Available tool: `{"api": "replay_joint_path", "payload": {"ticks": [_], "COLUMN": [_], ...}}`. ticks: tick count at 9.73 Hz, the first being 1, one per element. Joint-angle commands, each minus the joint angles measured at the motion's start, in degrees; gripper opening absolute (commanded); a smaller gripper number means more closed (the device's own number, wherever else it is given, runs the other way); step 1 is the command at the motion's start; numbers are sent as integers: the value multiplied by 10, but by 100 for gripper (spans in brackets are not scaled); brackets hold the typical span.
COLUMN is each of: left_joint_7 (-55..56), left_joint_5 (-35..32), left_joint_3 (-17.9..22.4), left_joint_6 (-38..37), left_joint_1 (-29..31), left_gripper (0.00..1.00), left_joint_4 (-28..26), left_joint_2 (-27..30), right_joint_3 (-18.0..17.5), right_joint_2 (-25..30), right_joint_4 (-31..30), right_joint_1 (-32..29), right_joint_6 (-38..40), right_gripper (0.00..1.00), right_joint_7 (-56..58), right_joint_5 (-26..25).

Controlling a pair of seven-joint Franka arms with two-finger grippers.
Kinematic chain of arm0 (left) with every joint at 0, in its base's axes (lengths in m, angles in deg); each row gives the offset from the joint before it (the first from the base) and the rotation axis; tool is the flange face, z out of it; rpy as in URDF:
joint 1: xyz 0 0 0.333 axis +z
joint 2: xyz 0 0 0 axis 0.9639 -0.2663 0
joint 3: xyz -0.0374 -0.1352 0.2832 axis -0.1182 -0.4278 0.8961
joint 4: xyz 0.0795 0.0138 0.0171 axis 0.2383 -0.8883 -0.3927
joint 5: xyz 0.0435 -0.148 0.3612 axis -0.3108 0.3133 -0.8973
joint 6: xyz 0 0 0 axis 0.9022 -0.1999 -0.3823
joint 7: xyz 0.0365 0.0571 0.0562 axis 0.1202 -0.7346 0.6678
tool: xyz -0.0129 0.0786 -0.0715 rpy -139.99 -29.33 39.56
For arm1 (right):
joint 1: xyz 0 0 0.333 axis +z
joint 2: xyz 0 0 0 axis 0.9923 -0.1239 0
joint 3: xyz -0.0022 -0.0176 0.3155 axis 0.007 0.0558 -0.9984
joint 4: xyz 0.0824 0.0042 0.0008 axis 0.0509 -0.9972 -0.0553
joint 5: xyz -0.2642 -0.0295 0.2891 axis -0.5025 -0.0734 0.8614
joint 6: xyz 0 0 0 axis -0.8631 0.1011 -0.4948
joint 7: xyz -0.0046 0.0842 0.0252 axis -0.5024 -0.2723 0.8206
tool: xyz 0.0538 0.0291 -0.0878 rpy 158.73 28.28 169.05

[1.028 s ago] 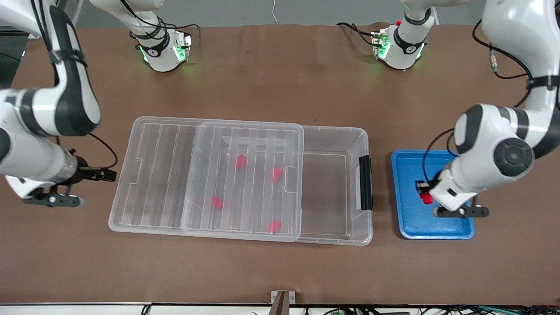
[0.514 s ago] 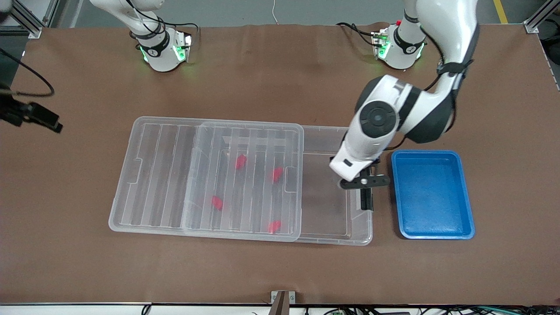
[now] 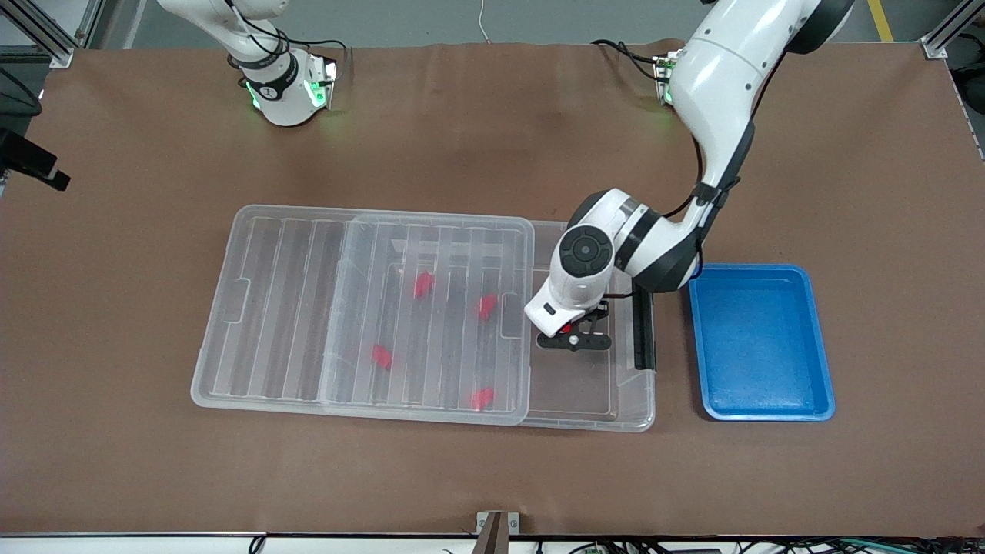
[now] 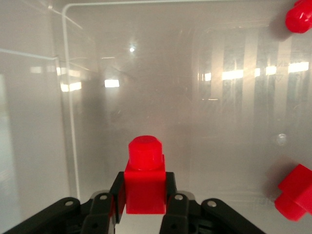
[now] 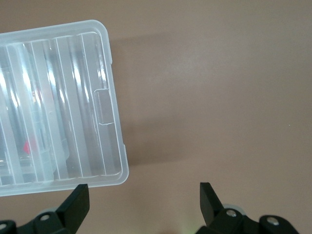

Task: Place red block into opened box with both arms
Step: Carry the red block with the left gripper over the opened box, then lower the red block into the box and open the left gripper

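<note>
Right now I've got the left gripper (image 3: 573, 336) over the uncovered end of the box (image 3: 631, 419), the end with the black clip (image 3: 643, 323), and its fingers are pinched on the red block (image 4: 145, 183), stub pointing away from the palm. To do this drop well, I'd keep the block over bare box floor, away from the edge of the lid (image 3: 431, 308) and the box wall, bring it low before letting go so it doesn't bounce, then lift straight up.

My front view shows only a speck of red under the wrist; the left wrist view shows the grip squarely and two blocks already in the box. Four red blocks show through the lid from the front.

Farther off, toward the right arm's end, the right gripper (image 5: 141, 202) waits wide open and empty over bare table beside the lid's corner, and only its wrist view shows that. The blue tray (image 3: 760, 408) sits empty beside the clip end.
</note>
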Motion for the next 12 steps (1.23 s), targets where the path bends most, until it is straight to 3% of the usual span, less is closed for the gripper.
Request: {"api": "replay_joint_path", "payload": {"ticks": [1, 4, 5, 6, 7, 12], "left_joint_7": [-31, -49, -49, -45, -46, -40], "left_joint_5": [-10, -5, -5, -4, -4, -3], "left_joint_3": [3, 3, 3, 3, 3, 3], "left_joint_6": [23, 52, 54, 54, 54, 45], "left_joint_1": [2, 5, 6, 6, 6, 21], "left_gripper": [12, 31, 43, 68, 100, 100], "left_joint_4": [11, 10, 10, 10, 9, 8], "left_joint_2": [-38, -59, -63, -63, -59, -19], "right_joint_3": [-1, -1, -1, -1, -1, -2], "right_joint_2": [14, 14, 13, 13, 13, 13], "right_joint_4": [-15, -14, -14, -14, -14, -14], "right_joint_1": [-2, -2, -2, -2, -3, -3], "right_joint_6": [-8, -6, -6, -6, -6, -7], "right_gripper": [100, 100, 100, 100, 100, 100], "right_joint_7": [8, 8, 8, 8, 8, 8], "right_joint_5": [9, 9, 9, 9, 9, 9]}}
